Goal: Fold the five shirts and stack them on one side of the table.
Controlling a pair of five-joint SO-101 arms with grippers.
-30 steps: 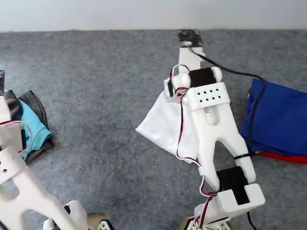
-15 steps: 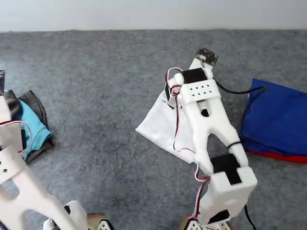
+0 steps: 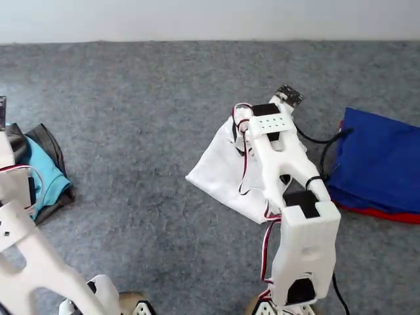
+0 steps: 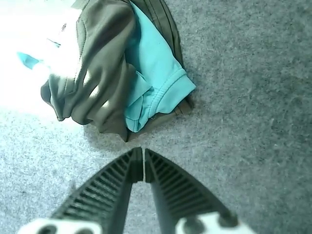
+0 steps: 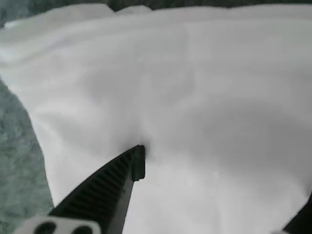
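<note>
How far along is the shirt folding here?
Done: the blue shirt looks folded atop a red shirt at the far right. In hand: the open right gripper is down on the white shirt. Left: that one, plus the teal shirt and grey shirt crumpled near the shut left gripper.

Soft, even light covers the grey tabletop (image 3: pixel 131 131) in the high view, leaving only a faint shadow beneath the arm on the white shirt (image 3: pixel 220 170). In the left wrist view, hard glare washes out one corner and lays bright streaks across the dark shirt (image 4: pixel 97 83). In the right wrist view, the white shirt is brightly lit, with gentle grey shading in its folds.
</note>
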